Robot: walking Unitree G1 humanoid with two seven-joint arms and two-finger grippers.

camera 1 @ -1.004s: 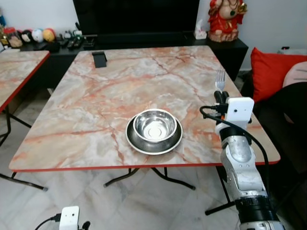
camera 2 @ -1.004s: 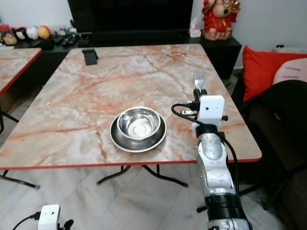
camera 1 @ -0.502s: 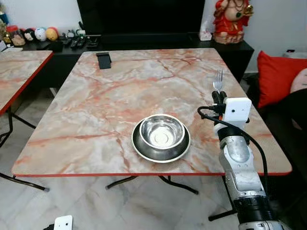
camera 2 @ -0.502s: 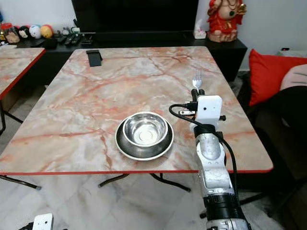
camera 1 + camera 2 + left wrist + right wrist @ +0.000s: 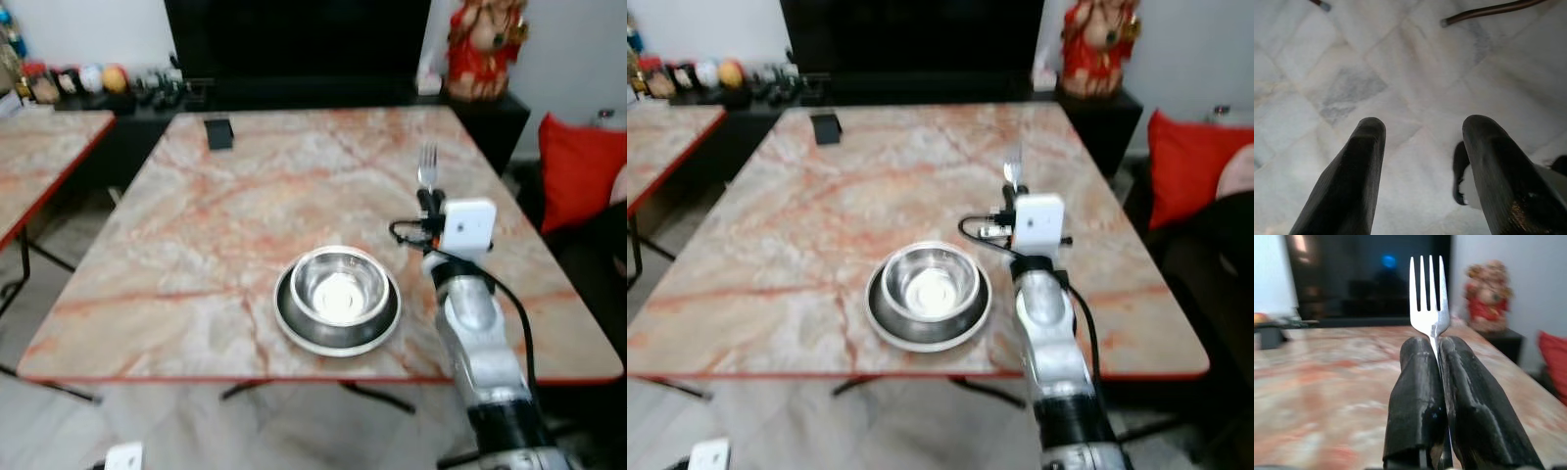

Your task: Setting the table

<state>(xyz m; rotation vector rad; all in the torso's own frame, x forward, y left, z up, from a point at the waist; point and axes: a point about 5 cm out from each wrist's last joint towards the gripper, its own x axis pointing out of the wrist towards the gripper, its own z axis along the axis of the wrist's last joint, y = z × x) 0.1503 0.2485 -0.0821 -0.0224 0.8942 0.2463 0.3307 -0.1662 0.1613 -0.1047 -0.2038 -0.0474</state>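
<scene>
We have the right gripper [image 5: 1431, 345] clamped on the fork [image 5: 1428, 293], tines up, right of the bowl [image 5: 339, 285] — next, lower it onto the table [image 5: 245, 206]. Left gripper [image 5: 1422, 134] idle, fingers apart.

A pink-veined marble table [image 5: 245, 206] with a red edge is seen. A steel bowl [image 5: 340, 286] nested on a plate [image 5: 336, 333] is set near its front edge, just left of the raised fork [image 5: 427, 164]. A small black object [image 5: 218, 133] is placed at the far corner, well apart.

one fork [image 5: 1429, 293], one bowl [image 5: 340, 287], one plate [image 5: 336, 333]
</scene>
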